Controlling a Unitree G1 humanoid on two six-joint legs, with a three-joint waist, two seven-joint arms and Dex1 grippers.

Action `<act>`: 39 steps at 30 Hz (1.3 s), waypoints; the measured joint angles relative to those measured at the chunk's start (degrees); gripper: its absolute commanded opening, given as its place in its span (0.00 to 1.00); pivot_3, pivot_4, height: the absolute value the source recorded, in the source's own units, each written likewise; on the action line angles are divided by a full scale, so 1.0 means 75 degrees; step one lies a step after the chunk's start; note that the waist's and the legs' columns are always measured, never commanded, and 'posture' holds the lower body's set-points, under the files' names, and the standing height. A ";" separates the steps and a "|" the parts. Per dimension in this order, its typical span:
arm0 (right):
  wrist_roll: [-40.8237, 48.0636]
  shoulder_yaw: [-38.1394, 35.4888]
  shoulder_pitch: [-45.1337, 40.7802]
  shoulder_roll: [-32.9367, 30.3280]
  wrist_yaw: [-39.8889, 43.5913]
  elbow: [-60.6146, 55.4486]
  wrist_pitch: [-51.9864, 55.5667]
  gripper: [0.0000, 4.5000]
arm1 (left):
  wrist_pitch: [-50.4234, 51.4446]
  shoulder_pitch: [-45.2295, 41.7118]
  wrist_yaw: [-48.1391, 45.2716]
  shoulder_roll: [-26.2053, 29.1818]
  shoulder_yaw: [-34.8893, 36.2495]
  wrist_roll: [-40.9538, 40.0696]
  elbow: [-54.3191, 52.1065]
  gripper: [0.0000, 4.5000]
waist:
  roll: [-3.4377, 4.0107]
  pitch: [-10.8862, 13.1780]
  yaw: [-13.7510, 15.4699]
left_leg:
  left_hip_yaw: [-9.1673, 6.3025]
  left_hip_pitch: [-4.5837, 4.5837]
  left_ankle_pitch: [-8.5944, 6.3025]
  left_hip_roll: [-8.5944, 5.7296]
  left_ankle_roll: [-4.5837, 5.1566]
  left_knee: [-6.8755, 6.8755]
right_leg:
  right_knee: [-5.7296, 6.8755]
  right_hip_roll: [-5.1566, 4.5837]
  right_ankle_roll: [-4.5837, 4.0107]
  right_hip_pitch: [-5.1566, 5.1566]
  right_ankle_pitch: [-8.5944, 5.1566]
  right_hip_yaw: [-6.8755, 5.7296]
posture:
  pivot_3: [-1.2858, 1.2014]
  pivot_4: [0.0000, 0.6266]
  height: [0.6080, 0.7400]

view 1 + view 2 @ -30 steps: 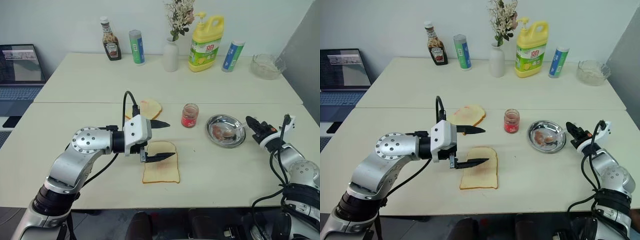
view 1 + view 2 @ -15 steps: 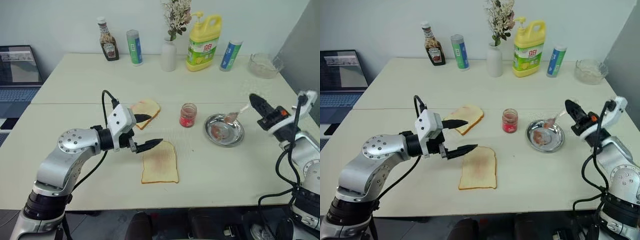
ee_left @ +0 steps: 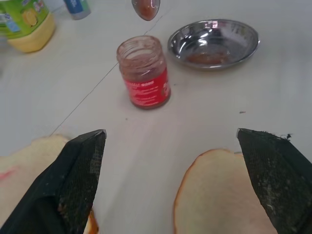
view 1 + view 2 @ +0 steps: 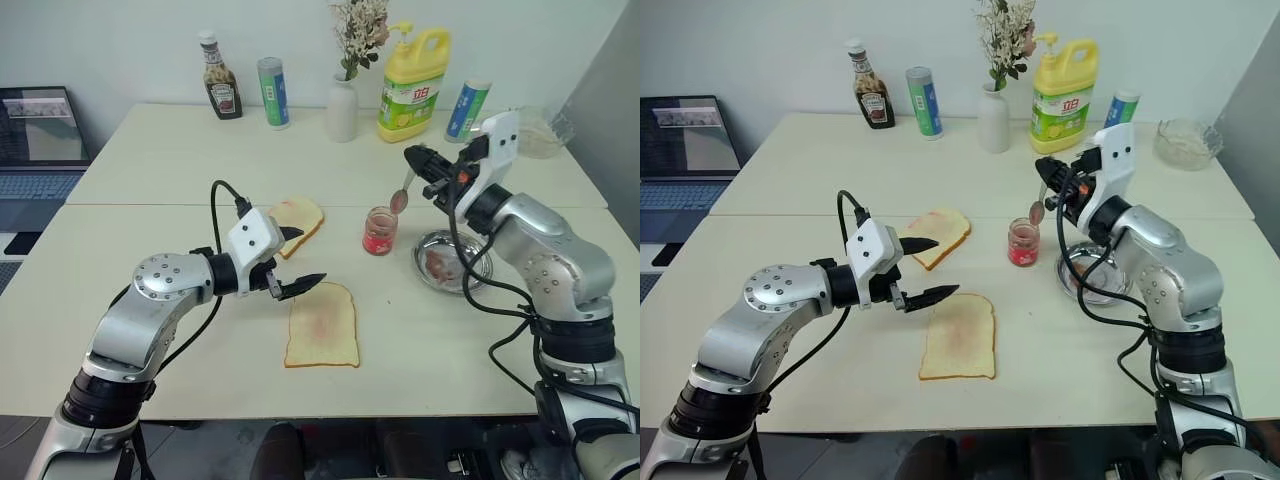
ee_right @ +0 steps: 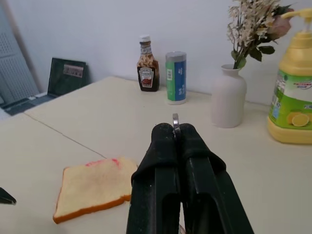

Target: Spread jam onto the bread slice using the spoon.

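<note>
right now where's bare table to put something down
Bare: the near right corner in front of the dish, the near left edge below the left hand, and the far table between the ketchup row and the seam. Crowded: the middle, with both bread slices, jar, spoon and right hand.

Shiny metal spoon (image 4: pixel 400 199); clear glass jam (image 4: pixel 379 231) jar; polished steel dish (image 4: pixel 452 262); matt table (image 4: pixel 150 160).

Office-like room: pale tables (image 4: pixel 150 160), a laptop (image 4: pixel 40 135), bare wall.
</note>
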 measured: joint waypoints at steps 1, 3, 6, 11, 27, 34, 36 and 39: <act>-0.0189 0.0086 -0.0043 0.0015 0.0119 0.0166 -0.0175 0.01 | 0.0002 0.0005 0.0016 0.0000 -0.0021 0.0021 0.0004 1.00 | 0.0000 0.0000 -0.0001 | 0.0003 0.0000 0.0000 -0.0001 0.0000 0.0001 | -0.0001 -0.0001 0.0000 0.0000 0.0000 0.0001 | 0.52 0.24 1.00; -0.0661 0.0336 -0.0185 0.0012 0.0453 0.0536 -0.0649 0.01 | 0.0033 0.0009 0.0077 -0.0012 -0.0036 0.0034 -0.0001 1.00 | 0.0000 0.0000 -0.0013 | 0.0005 0.0001 0.0000 -0.0001 0.0000 0.0001 | -0.0001 -0.0001 0.0000 -0.0001 0.0000 0.0003 | 0.52 0.24 1.00; -0.1186 0.0514 -0.0294 0.0039 0.0862 0.0970 -0.1294 0.01 | 0.0176 0.0009 0.0146 -0.0081 -0.0038 0.0023 -0.0034 1.00 | 0.0000 0.0000 -0.0017 | -0.0002 0.0002 0.0000 0.0003 0.0000 -0.0001 | 0.0003 0.0001 -0.0001 -0.0001 0.0000 -0.0003 | 0.52 0.24 1.00; -0.1726 0.0595 -0.0294 0.0247 0.1304 0.1442 -0.1961 0.01 | 0.0325 0.0009 0.0263 -0.0215 -0.0038 -0.0058 -0.0188 1.00 | 0.0000 0.0000 -0.0017 | 0.0000 0.0003 0.0000 0.0003 0.0000 0.0000 | 0.0007 0.0001 -0.0001 -0.0002 0.0001 0.0000 | 0.52 0.24 1.00; -0.3060 0.1124 0.0007 0.0466 0.2037 0.2096 -0.3222 0.01 | 0.0333 0.0007 0.0280 -0.0228 -0.0049 -0.0062 -0.0188 1.00 | 0.0000 0.0000 -0.0019 | -0.0001 0.0005 0.0000 0.0002 0.0000 0.0001 | 0.0011 0.0001 -0.0002 -0.0002 0.0001 -0.0001 | 0.52 0.24 1.00; -0.3788 0.1492 0.0055 0.0447 0.2211 0.2411 -0.3917 0.01 | 0.0324 0.0008 0.0273 -0.0228 -0.0054 -0.0060 -0.0187 1.00 | 0.0000 0.0000 -0.0018 | -0.0002 0.0006 0.0000 0.0002 -0.0001 0.0002 | 0.0012 0.0000 -0.0002 -0.0001 0.0001 -0.0001 | 0.52 0.24 1.00; -0.3954 0.1563 0.0055 0.0454 0.2207 0.2541 -0.3954 0.01 | 0.0309 0.0010 0.0271 -0.0228 -0.0054 -0.0057 -0.0188 1.00 | 0.0000 0.0000 -0.0018 | -0.0001 0.0006 0.0000 0.0002 -0.0001 0.0003 | 0.0013 0.0000 -0.0002 -0.0001 0.0001 0.0000 | 0.52 0.24 1.00; -0.4129 0.1619 0.0054 0.0523 0.2178 0.2741 -0.3924 0.01 | 0.0295 0.0056 0.0268 -0.0228 -0.0056 -0.0048 -0.0188 1.00 | 0.0000 0.0000 -0.0018 | -0.0001 0.0007 0.0000 0.0003 -0.0001 0.0002 | 0.0014 0.0000 -0.0002 -0.0001 0.0001 -0.0001 | 0.52 0.24 1.00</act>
